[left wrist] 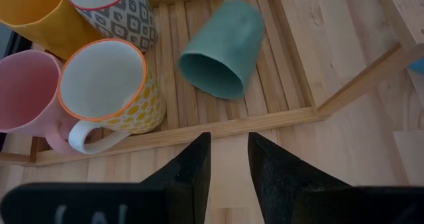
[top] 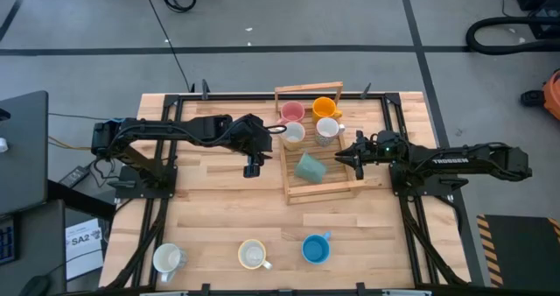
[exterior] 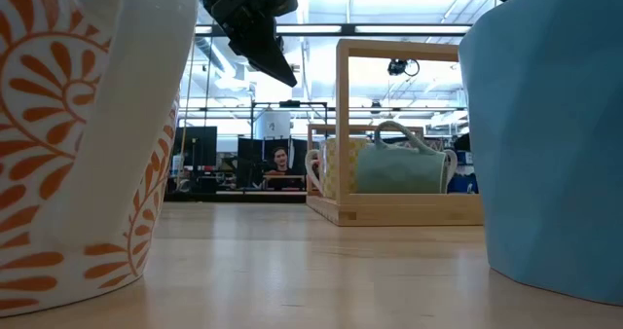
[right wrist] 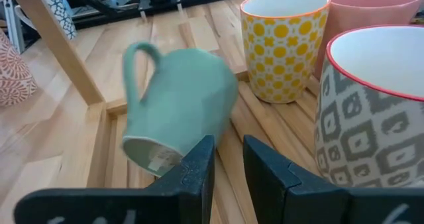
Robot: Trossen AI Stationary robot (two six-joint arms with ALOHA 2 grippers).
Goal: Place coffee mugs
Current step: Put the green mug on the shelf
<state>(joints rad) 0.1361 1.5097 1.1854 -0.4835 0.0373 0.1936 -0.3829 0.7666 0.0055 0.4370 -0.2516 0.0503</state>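
Note:
A wooden tray (top: 350, 187) with an upright handle holds a pink mug (top: 291, 112), an orange mug (top: 324, 109), a yellow-patterned mug (left wrist: 109, 85) and a grey-patterned mug (right wrist: 371, 118), all upright. A green mug (top: 309, 166) lies on its side on the tray's slats, its handle (right wrist: 136, 58) pointing up. My right gripper (right wrist: 228, 144) is open at the tray's right side, level, its fingertips just short of the green mug. My left gripper (left wrist: 228, 141) hangs above the table left of the tray, slanting down, open and empty.
Three more mugs stand near the table's front edge: a white one with an orange pattern (top: 166, 258), a white one (top: 252, 254) with a dark blue pattern and a blue one (top: 315, 248). Bare wood lies between them and the tray. The tray's handle frame (exterior: 341, 125) rises over the mugs.

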